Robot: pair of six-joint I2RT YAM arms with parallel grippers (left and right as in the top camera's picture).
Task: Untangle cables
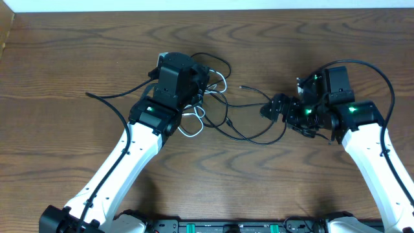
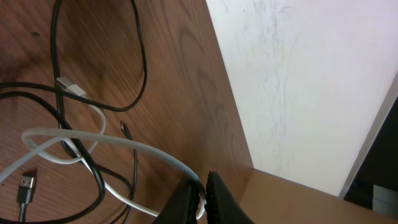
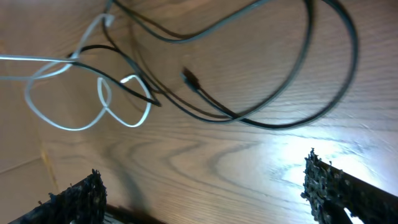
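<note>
while the thin white cord (image 2: 124, 144) and the thin black cord (image 2: 140, 62) lie crossed over each other on the brown wood-grain table (image 1: 65, 65), the task reads as begun but well short of done.

- left gripper (image 2: 200, 198): fingers pressed together on the white cord, pinching one strand of it over the left part of the tangle.
- right gripper (image 3: 202, 193): jaws wide apart, nothing between them, hovering over the table just right of the tangle, with the black cord's long slack curve lying ahead of it.
- tangle: sits mid-table between the two arms, mostly under and beside the left gripper; white loops overlap black strands at several places, and plug ends lie loose on the wood.
- done, by judgement: one hold taken on the white cord.
- left, by judgement: a hold on the black cord, then drawing the two apart until no crossing remains and each lies by itself.
</note>
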